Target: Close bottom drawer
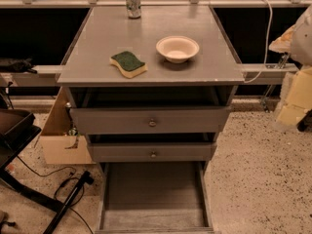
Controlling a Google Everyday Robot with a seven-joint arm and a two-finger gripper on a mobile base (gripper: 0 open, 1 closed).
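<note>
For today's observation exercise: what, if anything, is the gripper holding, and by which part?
Cannot be told: the gripper is only partly in view. Nothing touches the open bottom drawer.

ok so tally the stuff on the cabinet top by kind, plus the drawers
drinks can: 1
green-topped sponge: 1
cream bowl: 1
drawers: 3 - top drawer, middle drawer, bottom drawer pulled out
total: 6
gripper: partly in view

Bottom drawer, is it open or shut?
Open. The bottom drawer is pulled far out, its empty tray showing. The gripper is partly in view.
</note>
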